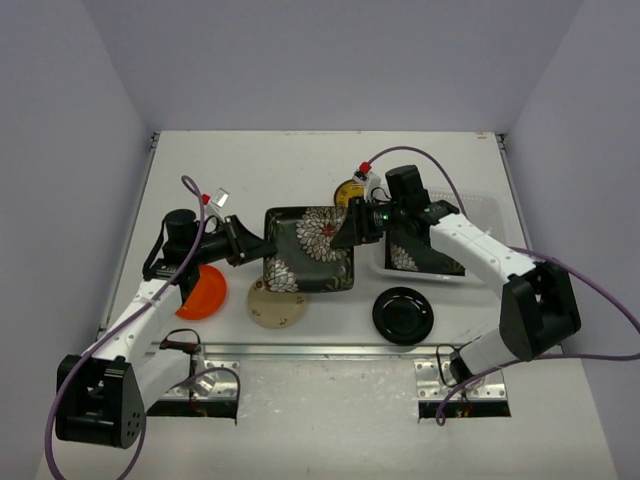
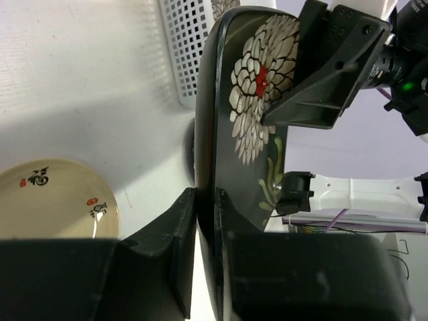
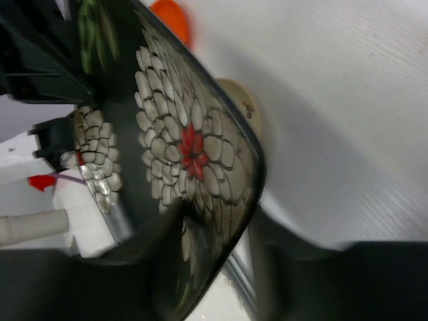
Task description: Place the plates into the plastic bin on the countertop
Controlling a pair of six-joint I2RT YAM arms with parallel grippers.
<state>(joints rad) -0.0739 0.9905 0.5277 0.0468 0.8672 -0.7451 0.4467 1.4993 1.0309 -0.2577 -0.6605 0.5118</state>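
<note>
Black floral square plate (image 1: 308, 250): mid-frame above bench (image 1: 250, 170), left pincer (image 1: 255, 248) clamped on its left rim, right pincer (image 1: 352, 228) straddling right rim, grip untellable; confirm it before you release toward plastic bin (image 1: 488, 215).

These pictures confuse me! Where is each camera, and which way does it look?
Top camera: above and behind, looking down at the table, left arm, right arm, and the flowery plate between them.
Left wrist camera: on the left arm, facing right past its fingers pinching that plate.
Right wrist camera: on the right arm, facing left; its blurry fingers flank the plate's edge.
Shared: both wrist views show the flowery plate and cream plate.
</note>
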